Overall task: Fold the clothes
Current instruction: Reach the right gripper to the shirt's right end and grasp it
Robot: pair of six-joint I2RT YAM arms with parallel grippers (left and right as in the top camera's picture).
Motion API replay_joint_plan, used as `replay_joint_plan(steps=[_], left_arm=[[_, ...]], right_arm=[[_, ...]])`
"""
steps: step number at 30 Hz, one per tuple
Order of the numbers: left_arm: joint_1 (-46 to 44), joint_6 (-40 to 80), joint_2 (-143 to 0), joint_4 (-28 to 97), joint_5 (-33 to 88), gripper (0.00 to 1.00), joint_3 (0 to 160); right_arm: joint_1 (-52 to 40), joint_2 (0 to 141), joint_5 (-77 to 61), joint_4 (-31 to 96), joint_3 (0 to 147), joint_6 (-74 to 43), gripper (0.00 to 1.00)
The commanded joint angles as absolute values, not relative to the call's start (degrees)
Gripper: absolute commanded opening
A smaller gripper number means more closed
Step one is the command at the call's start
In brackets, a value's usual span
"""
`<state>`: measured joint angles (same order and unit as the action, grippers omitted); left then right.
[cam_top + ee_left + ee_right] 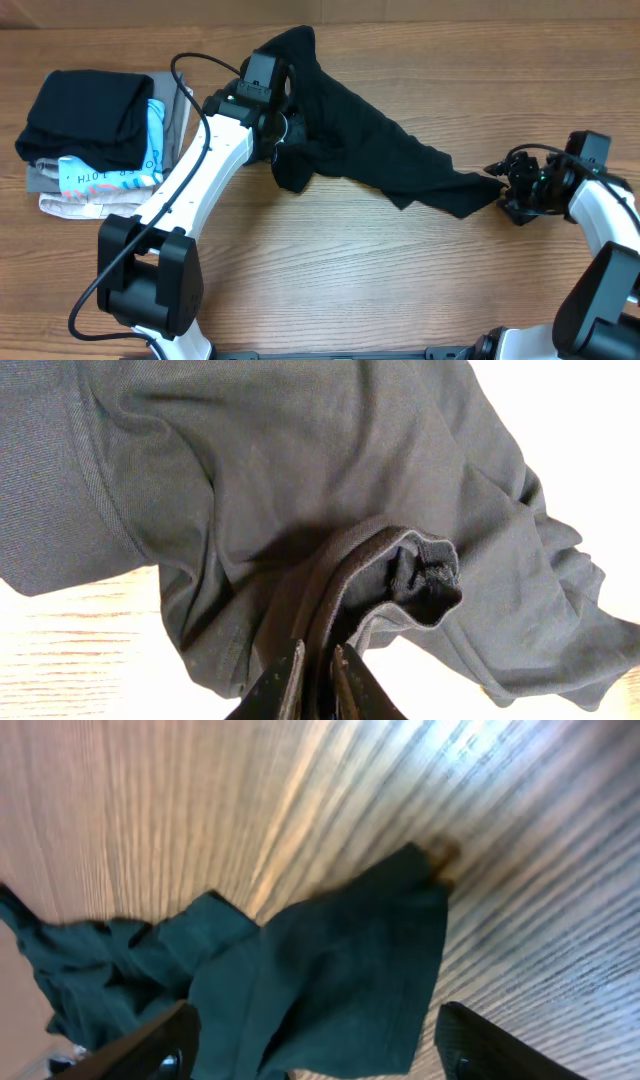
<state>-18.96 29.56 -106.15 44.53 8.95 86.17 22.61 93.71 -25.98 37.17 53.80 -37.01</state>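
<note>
The clothes, a black T-shirt (370,140), lie crumpled in a long band from the table's far centre down to the right. My left gripper (283,128) hangs over the shirt's left part. In the left wrist view its jaws (318,660) are shut on a raised fold of the black fabric (300,480). My right gripper (500,185) is at the shirt's right tip. In the right wrist view its fingers (175,1040) stand wide apart, open, with a flat corner of the shirt (340,970) lying on the wood between them, apart from both pads.
A pile of folded garments (95,130) sits at the far left, a black one on top of a light-blue-and-white printed one (105,175). The left arm's white link (200,170) and its black cable (190,70) pass beside that pile.
</note>
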Motion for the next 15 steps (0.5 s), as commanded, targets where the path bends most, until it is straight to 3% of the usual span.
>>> replay_joint_plan(steps=[1,11,15], left_arm=[[-18.3,28.3,-105.6,44.4,8.4,0.14,86.5],[-18.3,28.3,-105.6,44.4,8.4,0.14,86.5],[-18.3,28.3,-105.6,44.4,8.4,0.14,86.5]], right_arm=[[21.3,93.6,-26.7,33.8,51.2,-42.2,0.74],[19.2,98.5,-24.0,28.1,50.6,-45.7,0.64],[19.2,100.7,-22.7,25.7,50.6,-45.2,0.49]])
